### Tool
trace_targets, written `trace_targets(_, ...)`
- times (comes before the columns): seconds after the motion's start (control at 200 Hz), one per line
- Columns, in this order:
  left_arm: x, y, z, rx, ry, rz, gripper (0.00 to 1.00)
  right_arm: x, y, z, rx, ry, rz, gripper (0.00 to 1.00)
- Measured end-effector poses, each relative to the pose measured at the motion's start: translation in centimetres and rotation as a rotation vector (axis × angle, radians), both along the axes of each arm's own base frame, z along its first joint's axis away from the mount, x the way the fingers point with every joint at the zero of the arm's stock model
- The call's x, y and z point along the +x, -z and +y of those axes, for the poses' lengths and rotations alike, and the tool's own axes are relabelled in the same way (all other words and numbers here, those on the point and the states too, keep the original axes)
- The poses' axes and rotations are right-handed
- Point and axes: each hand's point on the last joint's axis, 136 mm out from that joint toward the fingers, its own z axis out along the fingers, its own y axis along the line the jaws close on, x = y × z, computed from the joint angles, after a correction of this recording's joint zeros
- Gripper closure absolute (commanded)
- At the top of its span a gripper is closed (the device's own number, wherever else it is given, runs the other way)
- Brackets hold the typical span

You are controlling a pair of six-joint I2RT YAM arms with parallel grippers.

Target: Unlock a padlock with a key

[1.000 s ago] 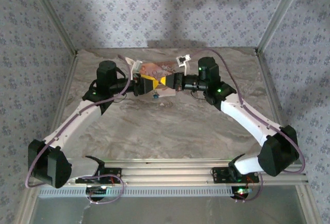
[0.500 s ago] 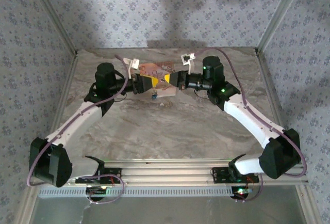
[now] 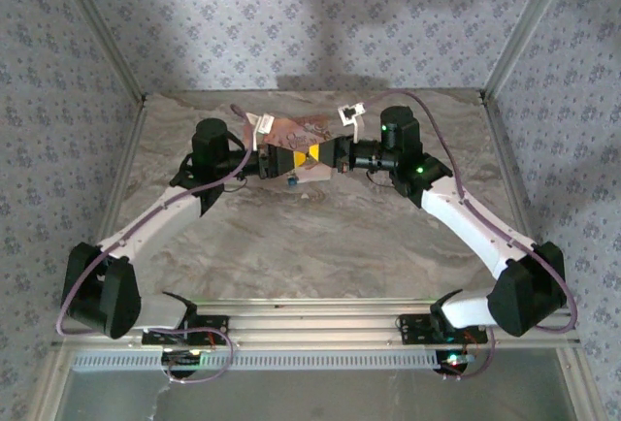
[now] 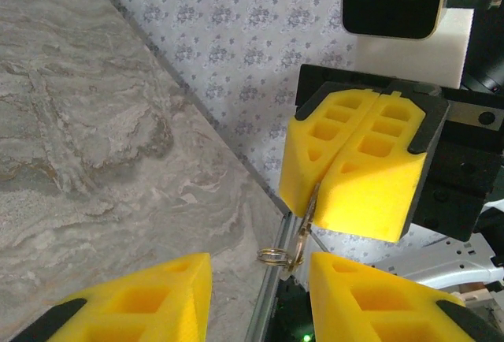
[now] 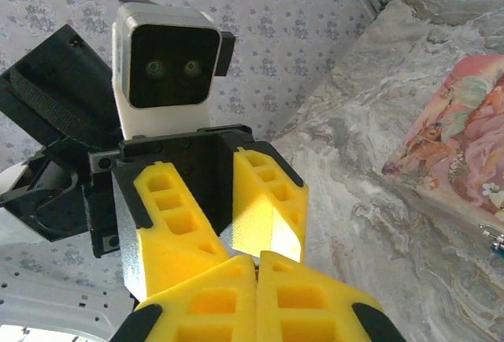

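We see right claw (image 4: 315,200) pinching thin stiff key (image 4: 303,236); left claw (image 4: 260,299) spread, empty. Tiny padlock (image 3: 291,180) looks light, slippery: grip its body's sides.

one pouch (image 5: 461,133), one padlock (image 3: 289,180), one key (image 4: 308,217)

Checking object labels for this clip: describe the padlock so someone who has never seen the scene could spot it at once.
On the marble table, look to the far middle, where a pink-orange printed pouch lies. By the pouch's near edge sits the padlock. It is a tiny blue squarish thing, far smaller than the pouch.
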Motion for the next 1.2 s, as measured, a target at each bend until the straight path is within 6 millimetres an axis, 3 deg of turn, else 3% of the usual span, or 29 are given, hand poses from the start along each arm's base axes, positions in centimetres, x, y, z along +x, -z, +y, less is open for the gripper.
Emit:
trace_targets(0.445, -0.5, -0.9, -0.5, -0.013, 0.046, -0.009, 0.66, -0.1, 0.0, 0.1, 0.000, -0.014, 0.007, 1.00)
trace_targets(0.49, -0.5, -1.1, -0.5, -0.016, 0.050, -0.018, 0.71, -0.1, 0.0, 0.2, 0.000, -0.015, 0.008, 1.00)
trace_targets(0.56, -0.5, -1.5, -0.6, -0.019, 0.053, -0.026, 0.91, -0.1, 0.0, 0.2, 0.000, -0.016, 0.008, 1.00)
trace_targets(0.61, -0.5, -1.6, -0.6, -0.015, 0.055, -0.036, 0.98, -0.2, -0.1, 0.2, 0.003, -0.020, 0.006, 1.00)
trace_targets(0.764, -0.4, -1.7, -0.6, -0.006, 0.060, -0.056, 1.00, 0.0, -0.3, 0.1, 0.006, -0.016, 0.005, 1.00)
trace_targets(0.984, -0.2, -1.2, -0.6, 0.034, 0.038, -0.081, 1.00, 1.0, -0.4, -1.0, 0.019, 0.054, 0.058, 0.70)
trace_targets(1.099, 0.0, -0.7, -0.4, 0.060, 0.019, -0.088, 1.00, 1.7, -1.1, -2.0, 0.045, 0.112, 0.087, 0.60)
trace_targets(1.199, 0.1, -0.6, -0.2, 0.071, 0.006, -0.099, 1.00, 1.6, -1.6, -1.9, 0.069, 0.118, 0.100, 0.57)
